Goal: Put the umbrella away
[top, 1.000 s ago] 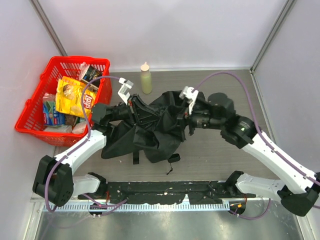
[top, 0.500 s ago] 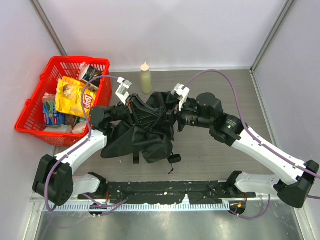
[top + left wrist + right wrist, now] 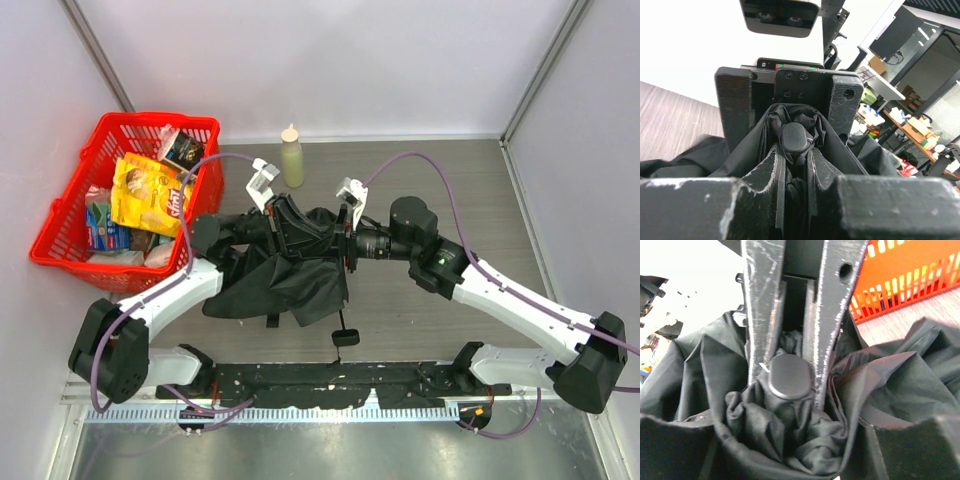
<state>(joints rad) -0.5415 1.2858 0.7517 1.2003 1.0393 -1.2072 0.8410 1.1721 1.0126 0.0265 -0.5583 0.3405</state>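
Red basket (image 3: 68, 200) at the desk's (image 3: 450, 180) far-left corner: yellow snack bag (image 3: 140, 192), dark packet (image 3: 182, 148), blue pack (image 3: 103, 235), more underneath I can't make out. Bottle (image 3: 291, 160) stands loose at the far edge. Umbrella (image 3: 285, 285) mid-desk, a crumpled fabric heap, shaft buried in cloth. Left pincer (image 3: 795, 152) clenched on its round cap (image 3: 789, 376) and the folds around it. Right pincer (image 3: 790, 432) faces it, fingers wide either side of bunched fabric; can't tell if it's gripping. Small black tab (image 3: 346, 337) on a cord pokes out the heap's near side. Strap or handle, unclear.

Red basket (image 3: 140, 117) of snacks (image 3: 140, 190), pale bottle (image 3: 291, 158)
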